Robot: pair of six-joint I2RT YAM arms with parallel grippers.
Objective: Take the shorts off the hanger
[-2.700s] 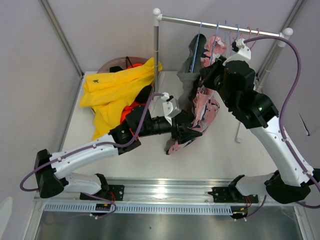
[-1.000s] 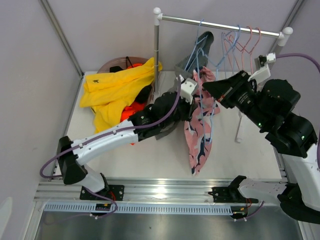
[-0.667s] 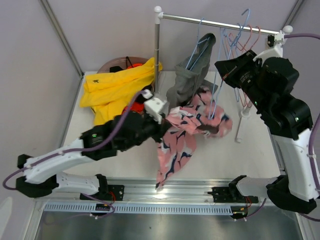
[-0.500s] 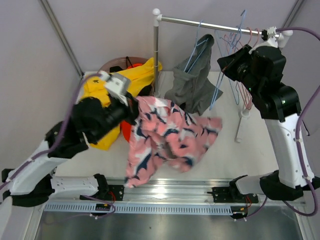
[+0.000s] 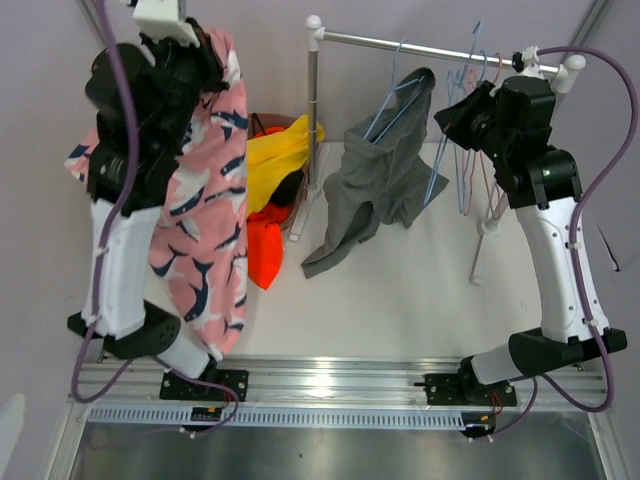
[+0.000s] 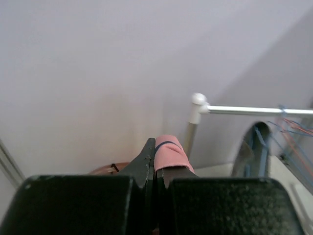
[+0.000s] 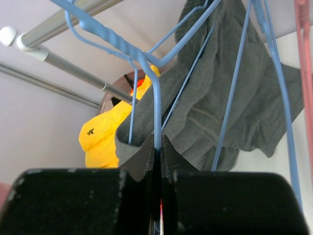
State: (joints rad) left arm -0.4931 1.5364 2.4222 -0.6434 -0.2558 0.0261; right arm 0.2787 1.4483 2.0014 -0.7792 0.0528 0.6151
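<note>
- Now, left gripper is raised high at 10 o'clock of the top view; jaws pinched shut on the pink shorts; these hang down along the arm, well apart from the rail
- right gripper at 2 o'clock, up by the rail; jaws closed on a blue hanger wire
- grey shorts hang at the rail, lower end trailing onto the table
- yellow shorts and orange shorts piled at 9 o'clock of the grey shorts
</note>
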